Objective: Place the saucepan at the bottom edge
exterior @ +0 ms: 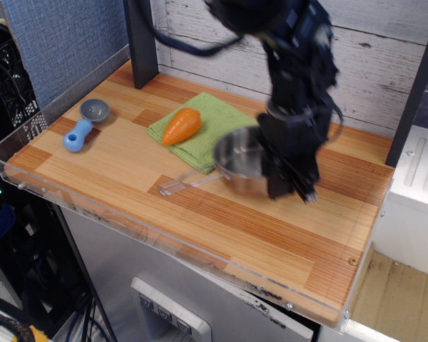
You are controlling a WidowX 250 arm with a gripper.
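- The gripper [291, 187] hangs from the black arm [296, 85], blurred by motion, with its fingers down at the right-hand rim of the saucepan [244, 162]; they seem clamped on that rim, though the blur keeps the exact hold from showing.
- The saucepan sits near the middle of the tabletop [200, 214], its bowl holding nothing visible, its thin wire handle [189, 182] pointing left and toward the front.
- The pan's left side overlaps the corner of a green cloth [200, 132].
- An orange carrot [182, 125] lies on that cloth.
- The bottom edge [164, 246], with its clear strip, lies well apart from the pan.
- A grey-and-blue scoop [84, 124] rests near the left end of the table.
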